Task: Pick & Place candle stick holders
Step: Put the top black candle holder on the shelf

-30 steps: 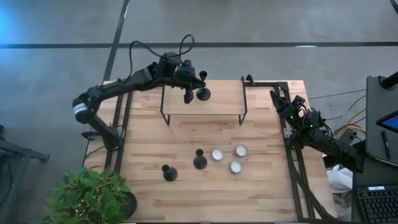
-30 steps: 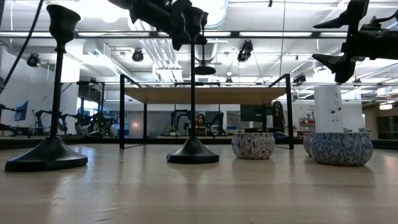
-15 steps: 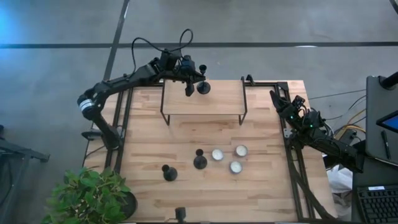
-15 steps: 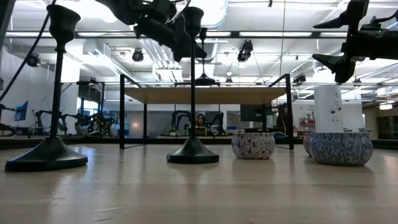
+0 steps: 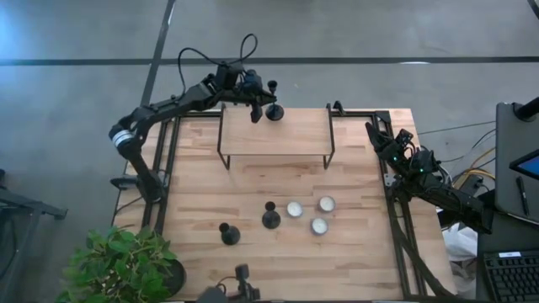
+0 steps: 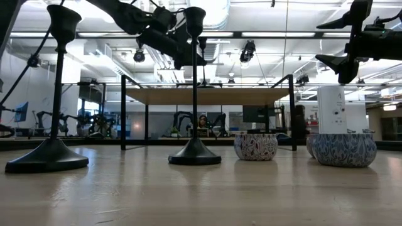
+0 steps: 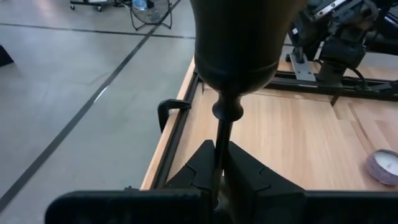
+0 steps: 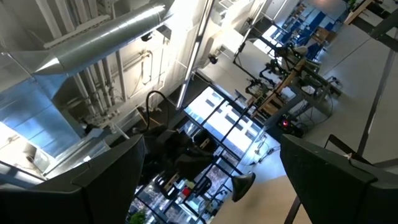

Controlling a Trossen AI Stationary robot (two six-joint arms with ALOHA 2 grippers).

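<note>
The left gripper (image 5: pixel 256 104) is clamped on the thin stem of one candle stick holder (image 5: pixel 272 110), holding it at the far edge of the raised shelf (image 5: pixel 274 141). Two more holders (image 5: pixel 270 217) (image 5: pixel 228 233) stand on the table (image 5: pixel 354 252). They appear rigid and bottom-heavy, best gripped mid-stem. The right gripper (image 5: pixel 379 135) waits, fingers spread.

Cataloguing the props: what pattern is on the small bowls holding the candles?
A mottled dark-and-white pattern covers the candle bowls, clearest in the low view.
</note>
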